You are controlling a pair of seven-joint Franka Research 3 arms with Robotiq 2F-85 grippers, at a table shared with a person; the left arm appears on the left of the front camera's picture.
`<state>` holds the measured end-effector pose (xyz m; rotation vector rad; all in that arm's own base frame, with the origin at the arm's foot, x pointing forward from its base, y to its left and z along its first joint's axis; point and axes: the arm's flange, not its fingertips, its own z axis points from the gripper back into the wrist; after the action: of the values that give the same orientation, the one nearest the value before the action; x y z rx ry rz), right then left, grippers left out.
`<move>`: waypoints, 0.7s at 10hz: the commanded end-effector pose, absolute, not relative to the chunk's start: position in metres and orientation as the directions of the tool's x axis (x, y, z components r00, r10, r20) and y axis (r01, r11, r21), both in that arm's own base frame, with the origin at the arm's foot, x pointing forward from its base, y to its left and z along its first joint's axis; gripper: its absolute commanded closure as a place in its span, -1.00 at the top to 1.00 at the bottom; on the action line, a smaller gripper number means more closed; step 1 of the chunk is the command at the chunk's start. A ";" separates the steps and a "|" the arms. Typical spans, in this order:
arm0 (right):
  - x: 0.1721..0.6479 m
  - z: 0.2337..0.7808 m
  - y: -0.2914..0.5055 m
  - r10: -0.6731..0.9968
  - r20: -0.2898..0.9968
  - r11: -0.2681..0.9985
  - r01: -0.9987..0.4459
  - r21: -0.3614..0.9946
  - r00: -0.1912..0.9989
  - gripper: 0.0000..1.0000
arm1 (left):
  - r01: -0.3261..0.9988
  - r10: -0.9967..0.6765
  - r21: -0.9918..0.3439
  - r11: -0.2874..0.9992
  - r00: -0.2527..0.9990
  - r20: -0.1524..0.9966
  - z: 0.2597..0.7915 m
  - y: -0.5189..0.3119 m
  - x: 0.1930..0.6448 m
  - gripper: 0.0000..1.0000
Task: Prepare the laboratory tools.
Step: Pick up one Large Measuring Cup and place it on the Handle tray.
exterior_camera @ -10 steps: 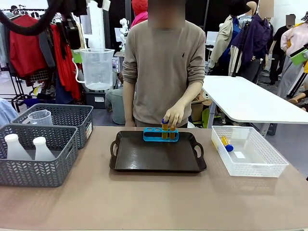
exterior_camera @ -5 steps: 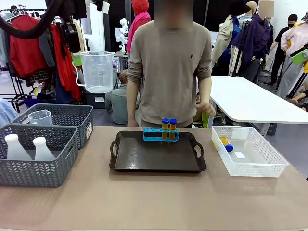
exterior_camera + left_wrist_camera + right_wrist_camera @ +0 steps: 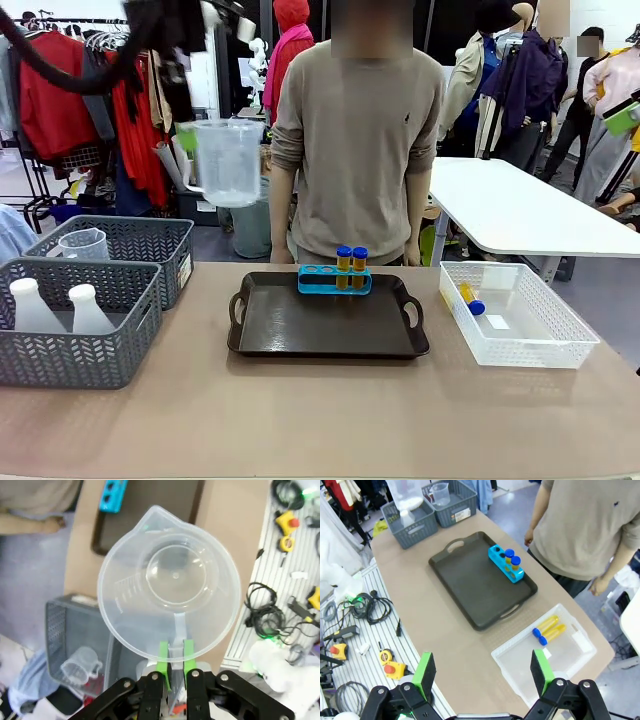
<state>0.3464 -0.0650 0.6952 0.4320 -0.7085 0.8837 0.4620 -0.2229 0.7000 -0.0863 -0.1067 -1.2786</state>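
My left gripper (image 3: 185, 140) is shut on the handle of a clear measuring beaker (image 3: 228, 162) and holds it high above the table's left side. In the left wrist view the green pads (image 3: 163, 661) pinch the handle below the beaker's open mouth (image 3: 170, 580). Two amber tubes with blue caps (image 3: 351, 262) stand in the blue rack (image 3: 320, 281) on the black tray (image 3: 320, 325). Two yellow tubes (image 3: 547, 628) lie in the white basket (image 3: 510, 657). Two white flasks (image 3: 60, 308) sit in the front grey basket (image 3: 70, 355). My right gripper (image 3: 482, 672) hangs open high above the table.
A second clear beaker (image 3: 83, 243) stands in the rear grey basket (image 3: 140, 245). The white basket (image 3: 540, 345) sits at the table's right. The person stands at the far edge behind the tray, arms down at their sides.
The left gripper has carried the beaker to the right and slightly down. The person's hand has left the tubes in the rack and dropped to their side.
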 end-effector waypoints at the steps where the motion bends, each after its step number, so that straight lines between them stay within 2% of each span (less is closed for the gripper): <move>1: 0.347 0.697 -0.064 0.541 0.736 0.551 -0.832 0.056 0.408 1.00 | 0.979 -0.969 -0.054 0.195 0.201 0.143 0.679 -0.258 0.483 -1.00; 6: 0.347 0.697 -0.064 0.541 0.736 0.551 -0.832 0.056 0.408 1.00 | 0.998 -0.990 -0.003 0.068 0.068 0.124 0.601 -0.352 0.517 -1.00; 7: 0.347 0.697 -0.064 0.541 0.736 0.551 -0.832 0.056 0.408 1.00 | 0.999 -0.990 -0.040 0.036 0.041 0.138 0.582 -0.367 0.528 -1.00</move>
<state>0.3462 -0.0647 0.6954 0.4319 -0.7087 0.8839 0.5128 -0.3612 0.5866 -0.1327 -0.0809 -1.4854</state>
